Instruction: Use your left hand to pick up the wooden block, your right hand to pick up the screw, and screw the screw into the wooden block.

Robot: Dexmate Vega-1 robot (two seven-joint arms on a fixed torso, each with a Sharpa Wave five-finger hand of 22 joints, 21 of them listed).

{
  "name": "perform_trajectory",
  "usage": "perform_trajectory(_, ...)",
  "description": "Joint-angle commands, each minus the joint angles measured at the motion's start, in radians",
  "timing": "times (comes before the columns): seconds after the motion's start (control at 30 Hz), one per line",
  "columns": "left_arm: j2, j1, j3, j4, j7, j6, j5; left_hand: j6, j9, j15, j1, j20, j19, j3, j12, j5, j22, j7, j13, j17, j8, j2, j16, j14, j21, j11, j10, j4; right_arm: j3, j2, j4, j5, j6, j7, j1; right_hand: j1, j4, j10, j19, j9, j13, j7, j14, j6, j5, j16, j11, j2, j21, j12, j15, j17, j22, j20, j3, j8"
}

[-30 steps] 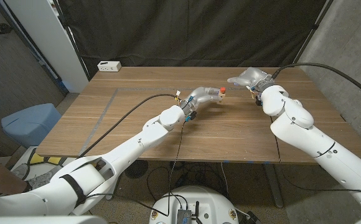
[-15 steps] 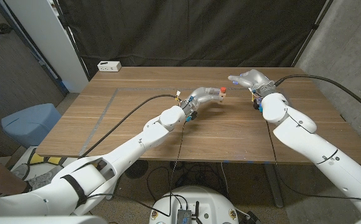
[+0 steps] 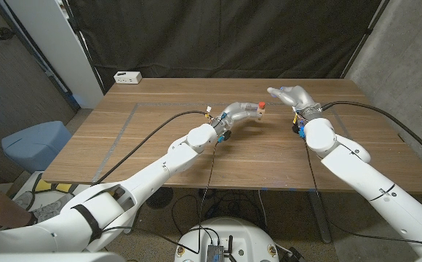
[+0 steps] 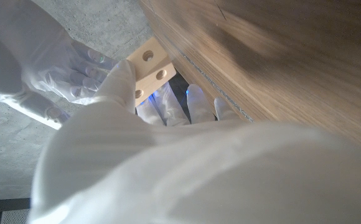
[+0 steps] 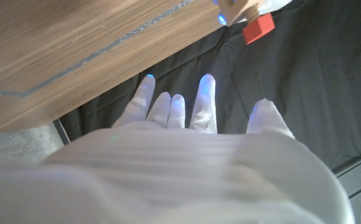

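Note:
My left hand [image 3: 234,115] holds the wooden block [image 4: 150,65] above the middle of the table, pinched between thumb and fingers. The pale block shows three round holes in the left wrist view. A screw with a red head [image 3: 261,106] sticks out of the block's end toward my right hand. In the right wrist view the red head [image 5: 257,28] hangs just off the block [image 5: 235,9]. My right hand [image 3: 289,94] hovers a little to the right of the screw, fingers spread and holding nothing, and the same spread fingers [image 5: 204,102] show empty in the right wrist view.
A white power strip [image 3: 127,76] lies at the table's far left corner. A grey tape line [image 3: 127,120] runs across the left part of the wooden table [image 3: 160,98]. A blue bin [image 3: 33,142] stands on the floor to the left. Black cables trail from both wrists.
My right forearm has swung inward and the hand has turned, while staying beside the screw. The left hand and the block have not moved.

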Motion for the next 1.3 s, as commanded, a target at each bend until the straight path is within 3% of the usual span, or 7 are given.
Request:
perform_trajectory(0.03,0.003,0.002,0.0,-0.012,-0.005,0.014,-0.009,0.063,0.005,-0.033,0.001,0.0,0.002,0.024,0.022,0.002,0.004,0.034,0.035,0.002,0.007,0.013,0.006,0.006,0.003,-0.026,0.035,0.029,0.006,-0.006,0.044,0.13,0.129,-0.039,-0.024,-0.006,-0.01,-0.062,-0.048,0.003,-0.001,0.0,-0.061,-0.029,-0.001,-0.008,-0.005,0.01,0.0,-0.003,0.016,-0.002,0.0,-0.011,-0.001,-0.01)
perform_trajectory(0.27,0.007,0.008,0.0,-0.02,-0.001,0.019,-0.008,0.061,0.005,-0.031,0.002,-0.002,0.005,0.025,0.022,0.002,0.004,0.035,0.036,0.002,0.006,0.013,0.006,0.006,0.004,-0.025,0.035,0.028,0.007,0.0,0.073,0.189,0.211,-0.044,-0.038,-0.021,-0.009,-0.131,-0.085,0.0,-0.005,0.001,-0.118,-0.093,-0.001,-0.005,-0.01,0.015,0.005,-0.004,0.024,-0.003,0.001,-0.021,-0.007,-0.025)
perform_trajectory(0.4,0.011,0.013,0.0,-0.029,0.003,0.025,-0.007,0.063,0.005,-0.03,0.001,-0.003,0.005,0.024,0.021,0.002,0.004,0.034,0.035,0.002,0.007,0.013,0.006,0.007,0.004,-0.025,0.035,0.028,0.011,0.009,0.095,0.233,0.268,-0.037,-0.049,-0.034,-0.009,-0.183,-0.125,-0.005,-0.007,-0.001,-0.165,-0.138,0.0,-0.006,-0.001,0.017,0.004,-0.004,0.045,-0.003,0.001,-0.027,-0.013,-0.029)
perform_trajectory(0.43,0.011,0.014,0.0,-0.031,0.003,0.026,-0.008,0.063,0.005,-0.031,0.001,-0.003,0.005,0.024,0.021,0.002,0.004,0.035,0.035,0.002,0.007,0.013,0.006,0.006,0.004,-0.025,0.035,0.028,0.011,0.009,0.103,0.241,0.289,-0.033,-0.051,-0.036,-0.009,-0.191,-0.138,-0.006,-0.007,0.001,-0.173,-0.149,0.001,-0.005,-0.001,0.017,0.002,-0.003,0.052,-0.003,0.001,-0.04,-0.014,-0.03)
perform_trajectory(0.53,0.013,0.017,0.0,-0.037,0.004,0.032,-0.009,0.063,0.005,-0.033,0.001,-0.002,0.004,0.024,0.021,0.002,0.005,0.034,0.035,0.002,0.006,0.013,0.005,0.005,0.004,-0.024,0.035,0.028,0.014,0.023,0.122,0.271,0.336,-0.034,-0.06,-0.042,-0.008,-0.216,-0.152,-0.009,-0.008,-0.003,-0.196,-0.168,0.001,-0.006,0.002,0.021,0.004,-0.004,0.053,-0.002,0.001,-0.046,-0.015,-0.03)
perform_trajectory(0.93,0.013,0.02,0.001,-0.042,0.008,0.04,-0.011,0.062,0.005,-0.032,0.0,-0.001,0.002,0.023,0.02,0.002,0.005,0.034,0.035,0.002,0.006,0.013,0.005,0.005,0.004,-0.025,0.034,0.029,0.002,0.067,0.218,0.351,0.535,0.003,-0.07,-0.093,0.008,-0.359,-0.252,-0.019,-0.01,-0.018,-0.306,-0.271,-0.002,-0.003,-0.004,0.047,0.003,-0.006,0.054,0.002,0.002,-0.047,-0.029,-0.032)
perform_trajectory(1.3,0.005,0.014,0.003,-0.026,0.008,0.033,-0.01,0.061,0.005,-0.03,-0.001,0.0,0.001,0.022,0.02,0.002,0.005,0.035,0.036,0.002,0.005,0.013,0.005,0.005,0.004,-0.025,0.035,0.029,-0.019,0.11,0.275,0.396,0.625,0.015,-0.066,-0.12,0.015,-0.442,-0.307,-0.022,-0.01,-0.023,-0.372,-0.329,-0.002,-0.004,-0.004,0.063,0.003,-0.004,0.068,0.004,0.002,-0.046,-0.036,-0.033)
